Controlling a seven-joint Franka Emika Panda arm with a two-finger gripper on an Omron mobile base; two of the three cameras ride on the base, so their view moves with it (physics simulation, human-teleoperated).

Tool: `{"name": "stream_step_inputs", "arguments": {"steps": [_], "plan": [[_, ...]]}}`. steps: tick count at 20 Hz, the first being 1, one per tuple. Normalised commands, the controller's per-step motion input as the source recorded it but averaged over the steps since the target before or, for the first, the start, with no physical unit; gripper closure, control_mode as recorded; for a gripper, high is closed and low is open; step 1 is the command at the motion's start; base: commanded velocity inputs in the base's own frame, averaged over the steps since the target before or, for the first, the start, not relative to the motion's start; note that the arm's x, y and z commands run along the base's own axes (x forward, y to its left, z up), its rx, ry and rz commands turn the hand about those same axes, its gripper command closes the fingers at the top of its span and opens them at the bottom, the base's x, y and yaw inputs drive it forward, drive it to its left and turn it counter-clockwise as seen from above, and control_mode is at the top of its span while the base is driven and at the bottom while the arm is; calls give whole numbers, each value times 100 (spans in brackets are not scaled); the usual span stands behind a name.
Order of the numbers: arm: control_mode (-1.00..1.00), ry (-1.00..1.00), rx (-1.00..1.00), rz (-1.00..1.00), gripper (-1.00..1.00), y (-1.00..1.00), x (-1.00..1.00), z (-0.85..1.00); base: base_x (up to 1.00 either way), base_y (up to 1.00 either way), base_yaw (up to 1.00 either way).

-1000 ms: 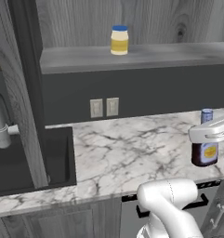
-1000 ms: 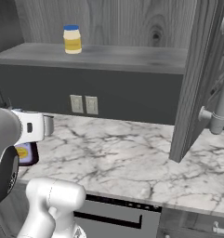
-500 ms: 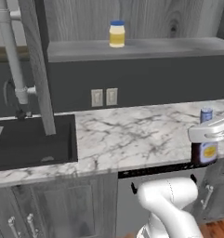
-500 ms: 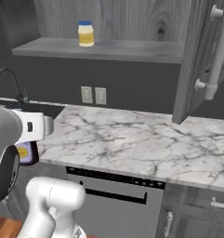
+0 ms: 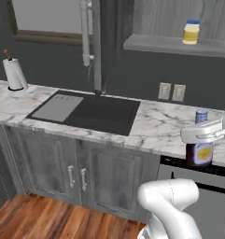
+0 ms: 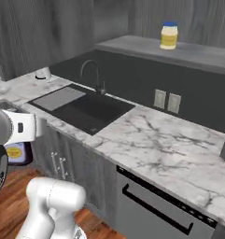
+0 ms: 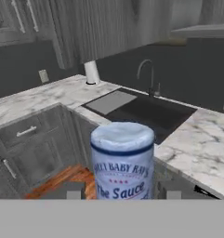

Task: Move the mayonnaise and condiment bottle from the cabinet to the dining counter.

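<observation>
At the far left of the left base view a paper towel roll (image 5: pixel 13 73) is standing upright on the marble worktop (image 5: pixel 151 126), and just to its right the black sink (image 5: pixel 86 110) is lying sunk into that worktop, with a tap (image 6: pixel 91 74) rising at its back edge in the right base view. Further right, two wall sockets (image 5: pixel 172 92) are sitting on the dark back wall under the grey shelf of the cabinet (image 5: pixel 174 45). The mayonnaise (image 5: pixel 191 31) is standing upright on that shelf, well apart from the arm. At the right edge, the gripper (image 5: pixel 205 135) is gripping the condiment bottle (image 5: pixel 200 148) around its upper part and carrying it upright in front of the worktop's edge, the blue cap showing above the white hand and the dark body with its yellow label hanging below. In the hand view the bottle (image 7: pixel 122 160) is sitting between the two dark fingertips (image 7: pixel 72 190), its label facing the camera. Below the worktop, grey base cabinets (image 5: pixel 72 172) are meeting a wooden floor (image 5: pixel 53 219).
</observation>
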Motion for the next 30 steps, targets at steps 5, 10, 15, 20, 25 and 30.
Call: {"name": "stream_step_inputs", "arguments": {"steps": [5,10,15,20,25,30], "plan": [[100,0,0,0,100,0,0,0,0,0,100],[100,0,0,0,100,0,0,0,0,0,100],[100,0,0,0,100,0,0,0,0,0,100],[100,0,0,0,100,0,0,0,0,0,100],[100,0,0,0,100,0,0,0,0,0,100],[100,0,0,0,100,0,0,0,0,0,100]]}}
